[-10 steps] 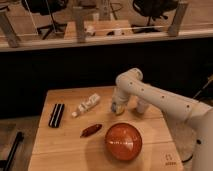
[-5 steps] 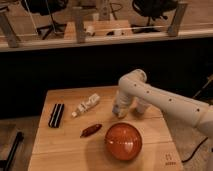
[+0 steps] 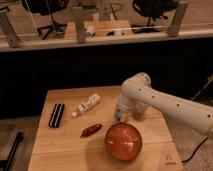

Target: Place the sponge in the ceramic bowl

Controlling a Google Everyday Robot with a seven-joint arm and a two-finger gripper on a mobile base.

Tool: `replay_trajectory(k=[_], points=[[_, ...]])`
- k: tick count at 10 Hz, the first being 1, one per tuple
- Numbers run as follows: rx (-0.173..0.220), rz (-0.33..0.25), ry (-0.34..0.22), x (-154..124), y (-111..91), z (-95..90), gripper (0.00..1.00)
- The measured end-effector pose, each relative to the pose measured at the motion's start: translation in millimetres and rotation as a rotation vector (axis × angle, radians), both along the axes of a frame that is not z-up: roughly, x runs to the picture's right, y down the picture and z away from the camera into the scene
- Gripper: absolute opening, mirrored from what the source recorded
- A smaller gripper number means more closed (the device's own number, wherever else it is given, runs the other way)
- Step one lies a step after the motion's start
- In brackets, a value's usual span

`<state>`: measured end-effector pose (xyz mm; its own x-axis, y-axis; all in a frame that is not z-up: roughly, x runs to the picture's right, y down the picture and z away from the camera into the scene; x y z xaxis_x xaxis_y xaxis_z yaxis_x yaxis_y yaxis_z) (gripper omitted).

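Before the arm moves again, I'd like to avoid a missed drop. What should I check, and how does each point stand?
1. Gripper located: ok, it hangs just behind the ceramic bowl's far rim.
2. Gripper above the bowl's middle: not ok, it is short of it.
3. Sponge held by the gripper: cannot tell.
4. Bowl upright on the table: ok.
5. Brown item apart from the bowl: ok, bare wood shows between them.

Gripper (image 3: 119,115) prob. dropped lower, now just behind bowl (image 3: 123,141).
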<state>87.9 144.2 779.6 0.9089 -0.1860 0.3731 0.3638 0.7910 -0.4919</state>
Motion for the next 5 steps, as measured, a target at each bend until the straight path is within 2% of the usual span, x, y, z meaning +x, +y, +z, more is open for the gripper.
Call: replay_trajectory(k=[5], points=[[-0.013, 0.021, 0.001, 3.8, 25.0, -10.1, 0.04]])
